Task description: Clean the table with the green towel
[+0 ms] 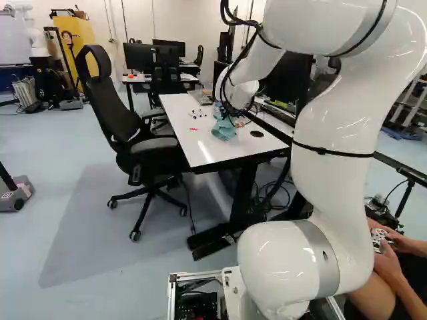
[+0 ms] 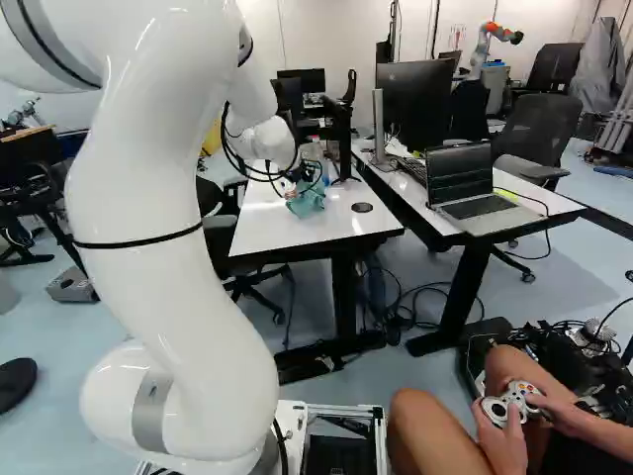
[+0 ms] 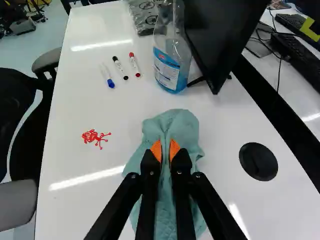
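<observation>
Holds the green towel (image 3: pixel 177 127) in the gripper (image 3: pixel 165 151), closed down to a narrow fold pinched between the orange pads (image 3: pixel 156 150). Spreads the rest loosely over the white worktop (image 3: pixel 70 117), ahead of and under the fingers, apparently touching the surface. Runs the towel's long axis roughly in line with the fingers.

Turns now, most likely, on the red mark (image 3: pixel 92 136): off to the towel's side toward the office chair (image 3: pixel 17 122), slightly ahead of the fingertips, near the cloth but apart from it. Looks like marker ink, probably the spot to wipe. Calls for a sideways sweep toward the chair, across the towel's long axis, with light downward pressure. Needs to stay short of the three markers (image 3: pixel 119 65), farther ahead past the red mark, and off the spray bottle (image 3: pixel 172 70), straight ahead of the towel beside the monitor (image 3: pixel 220 40). Leads away from the round black cover (image 3: pixel 258 161) on the towel's other side. Risks bunching the soft cloth or scraping fingertips on the worktop. Seems early in the cleaning, with the red mark plainly there to remove.
</observation>
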Controlling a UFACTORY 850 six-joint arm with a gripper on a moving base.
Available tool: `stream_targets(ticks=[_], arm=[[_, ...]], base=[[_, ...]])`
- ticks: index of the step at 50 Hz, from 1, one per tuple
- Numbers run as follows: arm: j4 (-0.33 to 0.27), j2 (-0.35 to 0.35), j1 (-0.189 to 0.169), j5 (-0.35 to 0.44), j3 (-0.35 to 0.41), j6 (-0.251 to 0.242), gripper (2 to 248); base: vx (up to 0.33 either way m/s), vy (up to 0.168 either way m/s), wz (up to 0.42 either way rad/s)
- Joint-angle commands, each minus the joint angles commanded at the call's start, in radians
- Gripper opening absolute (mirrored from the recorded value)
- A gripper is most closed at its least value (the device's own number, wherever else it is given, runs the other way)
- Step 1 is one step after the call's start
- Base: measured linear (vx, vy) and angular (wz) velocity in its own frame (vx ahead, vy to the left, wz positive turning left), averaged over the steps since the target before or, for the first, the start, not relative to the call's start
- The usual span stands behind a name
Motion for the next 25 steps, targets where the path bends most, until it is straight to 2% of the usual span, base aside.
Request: stream_targets(ticks=[25], arm=[[0.000,-0.093,0.038,0.000,-0.113,0.000,39]], base=[[0.000,0.000,0.000]])
